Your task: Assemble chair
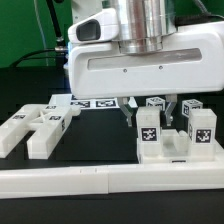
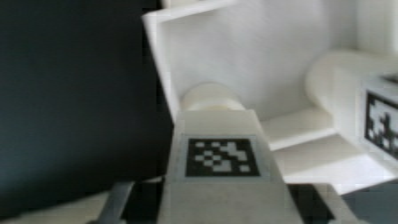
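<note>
Desk [image 1: 20,92], with loose chair parts [image 1: 30,128] on the exterior view's left. The hand [image 1: 152,113] hung above the slab [image 1: 175,150] on the right. I judged its jaws clamped on a tagged post [image 2: 221,150] directly beneath, the post's long axis crossing the grip line.

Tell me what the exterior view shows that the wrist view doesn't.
Only the exterior view: loose chair pieces, the marker board and most of the long white rail. Only the wrist view: a close look at one tagged post with a rounded tip. Both: the black table and white tagged chair parts.
</note>
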You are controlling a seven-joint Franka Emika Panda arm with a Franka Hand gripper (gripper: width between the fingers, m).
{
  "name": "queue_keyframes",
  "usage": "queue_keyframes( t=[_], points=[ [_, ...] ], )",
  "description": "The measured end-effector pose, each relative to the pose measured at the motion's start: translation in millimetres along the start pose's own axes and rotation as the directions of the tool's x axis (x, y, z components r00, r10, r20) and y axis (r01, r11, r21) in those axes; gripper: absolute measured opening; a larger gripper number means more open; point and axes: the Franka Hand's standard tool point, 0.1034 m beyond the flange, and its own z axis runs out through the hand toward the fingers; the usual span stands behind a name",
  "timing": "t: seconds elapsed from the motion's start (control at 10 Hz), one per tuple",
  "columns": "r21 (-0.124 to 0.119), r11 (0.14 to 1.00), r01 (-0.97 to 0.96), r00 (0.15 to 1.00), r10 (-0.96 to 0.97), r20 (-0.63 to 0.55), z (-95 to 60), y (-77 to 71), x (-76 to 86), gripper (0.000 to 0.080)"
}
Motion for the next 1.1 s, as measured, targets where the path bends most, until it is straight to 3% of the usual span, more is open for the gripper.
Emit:
queue_keyframes(
  t=[0.4,0.7,0.8,0.9,1.0,1.1],
  points=[
    [-0.001,0.931,-0.364,0.931,0.364,0.002,1.6,-3.3,-2.6,0.0290],
    [-0.002,0.862,-0.506,0.862,0.506,0.004,2.0,-4.9,-3.8,0.0290],
    [-0.001,0.854,-0.520,0.854,0.520,0.004,2.0,-5.1,-3.9,0.0357],
    [-0.001,0.874,-0.486,0.874,0.486,0.004,1.7,-5.3,-3.9,0.0357],
    [0.001,0.896,-0.445,0.896,0.445,0.003,0.8,-5.9,-3.7,0.0541],
    [0.000,0.906,-0.423,0.906,0.423,0.004,0.3,-6.0,-3.6,0.0541]
  ],
)
